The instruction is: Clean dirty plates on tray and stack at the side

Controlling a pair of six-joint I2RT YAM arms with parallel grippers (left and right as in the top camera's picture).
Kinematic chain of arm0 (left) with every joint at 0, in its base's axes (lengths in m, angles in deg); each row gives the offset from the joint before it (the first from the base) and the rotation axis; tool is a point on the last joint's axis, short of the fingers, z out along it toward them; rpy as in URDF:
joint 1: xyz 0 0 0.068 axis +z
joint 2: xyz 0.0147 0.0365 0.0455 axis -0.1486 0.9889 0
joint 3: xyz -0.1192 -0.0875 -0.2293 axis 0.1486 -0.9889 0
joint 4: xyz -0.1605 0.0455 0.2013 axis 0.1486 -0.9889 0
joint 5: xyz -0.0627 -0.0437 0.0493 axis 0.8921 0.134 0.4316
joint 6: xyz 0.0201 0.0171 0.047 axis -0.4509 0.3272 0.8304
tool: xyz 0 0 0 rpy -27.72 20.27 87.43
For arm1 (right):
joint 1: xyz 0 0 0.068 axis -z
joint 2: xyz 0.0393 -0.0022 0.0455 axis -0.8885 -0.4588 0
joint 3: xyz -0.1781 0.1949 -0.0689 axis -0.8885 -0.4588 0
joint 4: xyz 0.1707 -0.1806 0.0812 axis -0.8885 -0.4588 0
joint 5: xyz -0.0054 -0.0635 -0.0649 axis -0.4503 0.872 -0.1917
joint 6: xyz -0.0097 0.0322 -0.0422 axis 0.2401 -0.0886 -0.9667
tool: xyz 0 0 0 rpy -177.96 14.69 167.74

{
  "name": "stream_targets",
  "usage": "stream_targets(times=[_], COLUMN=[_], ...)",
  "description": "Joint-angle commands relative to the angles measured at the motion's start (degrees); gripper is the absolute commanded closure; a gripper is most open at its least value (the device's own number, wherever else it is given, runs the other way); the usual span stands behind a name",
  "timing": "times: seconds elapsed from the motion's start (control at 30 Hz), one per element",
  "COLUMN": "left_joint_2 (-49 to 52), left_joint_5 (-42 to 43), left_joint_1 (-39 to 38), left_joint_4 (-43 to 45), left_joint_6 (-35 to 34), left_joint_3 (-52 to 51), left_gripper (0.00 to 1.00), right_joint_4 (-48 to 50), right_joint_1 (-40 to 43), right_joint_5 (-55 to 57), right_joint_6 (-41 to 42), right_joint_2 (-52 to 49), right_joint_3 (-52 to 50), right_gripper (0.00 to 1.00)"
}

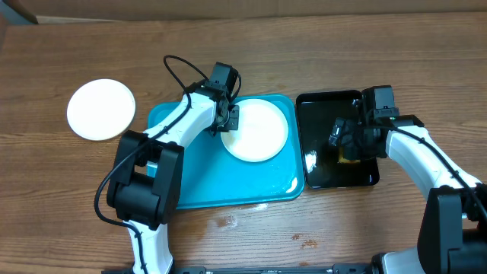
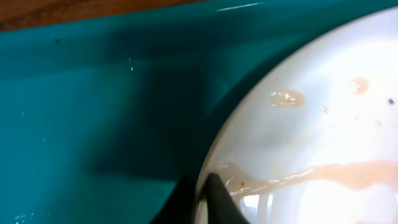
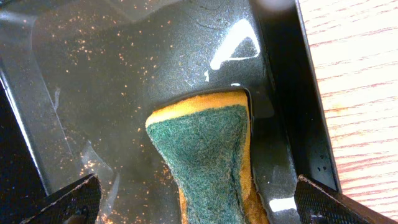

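A white plate with pale brownish smears lies on the right part of the turquoise tray. My left gripper is shut on its left rim; in the left wrist view the two dark fingertips pinch the rim over the tray floor. A second white plate lies on the bare table at the far left. A third plate does not show. My right gripper is open low over the black tray, its fingers wide apart on either side of a sponge.
The yellow sponge with a green scouring face lies in the wet glossy black tray, near its right wall. The black tray stands right beside the turquoise tray. Bare wooden table lies in front.
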Motion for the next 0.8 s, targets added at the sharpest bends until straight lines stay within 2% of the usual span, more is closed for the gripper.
stream_targets(times=[0.0, 0.33, 0.77], left_joint_2=[1.7, -2.6, -8.4], left_joint_5=[-0.4, -4.4, -4.4], left_joint_1=[-0.1, -1.0, -3.5], left_joint_4=[-1.9, -13.7, -8.3], left_joint_6=[0.7, 2.0, 3.1], left_joint_3=[1.9, 17.8, 20.1], left_gripper=[0.96, 0.96, 0.96], right_joint_4=[0.3, 0.3, 0.3], right_joint_1=[0.3, 0.3, 0.3], right_joint_5=[0.4, 0.4, 0.4], right_joint_6=[0.0, 0.0, 0.0], right_joint_2=[-0.2, -0.2, -0.2], right_joint_3=[1.2, 1.2, 1.2], right_gripper=[0.0, 0.0, 0.0])
